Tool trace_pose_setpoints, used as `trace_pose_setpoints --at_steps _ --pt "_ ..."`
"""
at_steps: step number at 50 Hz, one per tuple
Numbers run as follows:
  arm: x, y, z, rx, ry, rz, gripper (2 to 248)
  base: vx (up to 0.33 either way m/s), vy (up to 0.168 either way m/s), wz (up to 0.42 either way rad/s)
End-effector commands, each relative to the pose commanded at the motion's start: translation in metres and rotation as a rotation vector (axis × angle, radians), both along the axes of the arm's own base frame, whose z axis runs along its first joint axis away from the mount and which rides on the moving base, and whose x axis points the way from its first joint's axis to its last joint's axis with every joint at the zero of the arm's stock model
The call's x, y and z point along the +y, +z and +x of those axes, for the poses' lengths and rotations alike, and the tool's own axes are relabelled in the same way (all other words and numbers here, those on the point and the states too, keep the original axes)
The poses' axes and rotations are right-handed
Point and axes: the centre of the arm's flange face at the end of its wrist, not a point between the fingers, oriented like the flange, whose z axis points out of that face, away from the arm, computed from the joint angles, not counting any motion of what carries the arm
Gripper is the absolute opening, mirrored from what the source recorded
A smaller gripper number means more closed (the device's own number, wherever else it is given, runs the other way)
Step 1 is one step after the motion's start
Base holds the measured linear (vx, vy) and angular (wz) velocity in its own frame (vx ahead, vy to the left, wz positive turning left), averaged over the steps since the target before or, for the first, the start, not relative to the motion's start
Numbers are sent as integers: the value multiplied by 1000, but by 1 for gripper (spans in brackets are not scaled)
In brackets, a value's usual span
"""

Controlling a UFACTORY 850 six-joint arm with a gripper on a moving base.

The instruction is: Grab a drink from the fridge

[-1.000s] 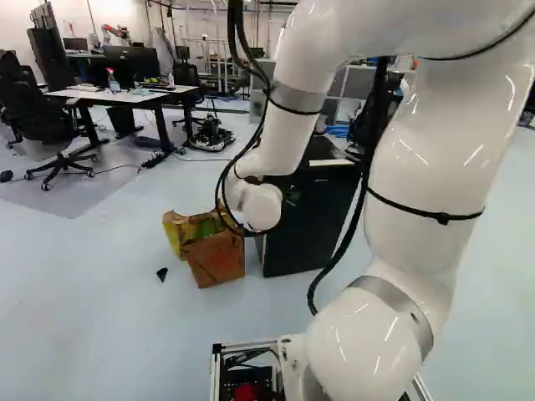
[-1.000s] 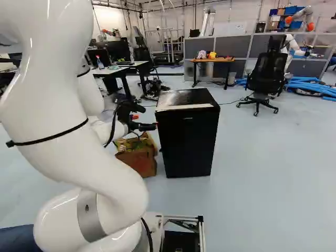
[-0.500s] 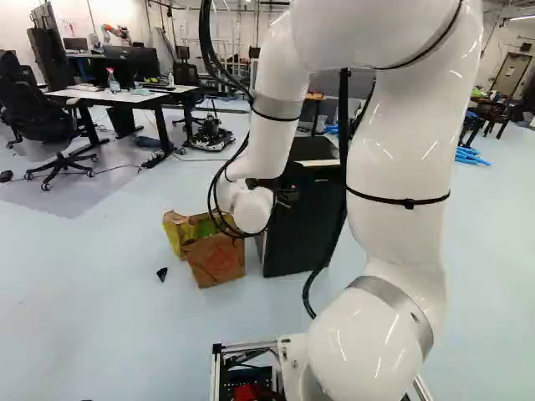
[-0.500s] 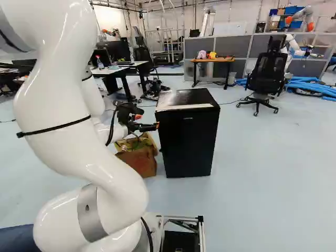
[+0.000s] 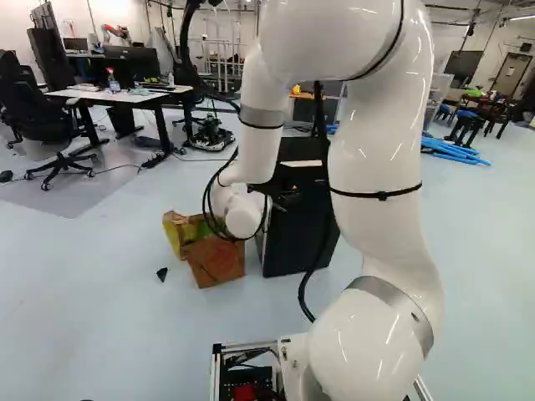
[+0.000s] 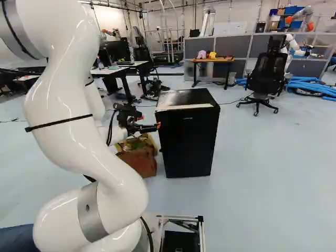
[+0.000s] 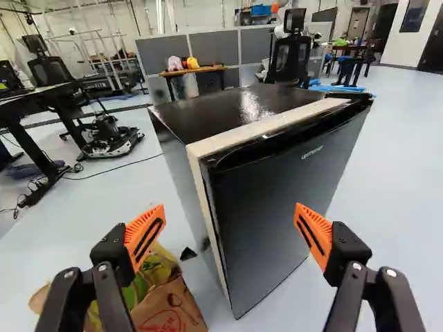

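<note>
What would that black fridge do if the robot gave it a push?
Likely resist: the fridge is a boxy, rigid-looking cabinet, probably heavy. Being taller than wide, it might rock if shoved up high. Its glossy top may be slippery.

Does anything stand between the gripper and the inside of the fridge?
Yes: the closed door. Nothing visible stands between the gripper and that door; the paper bag sits low, beside the fridge.

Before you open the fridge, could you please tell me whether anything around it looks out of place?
One thing, perhaps: a small dark scrap lies on the floor near the paper bag, like something dropped. The fridge stands upright, its door shut.
</note>
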Motion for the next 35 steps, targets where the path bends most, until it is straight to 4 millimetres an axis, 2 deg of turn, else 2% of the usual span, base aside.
trace_pose_setpoints --at_steps 27,35 --pt "7 -26 8 -38 -79 -79 247 0 0 0" --pt "9 -26 11 -46 -91 -79 247 0 0 0"
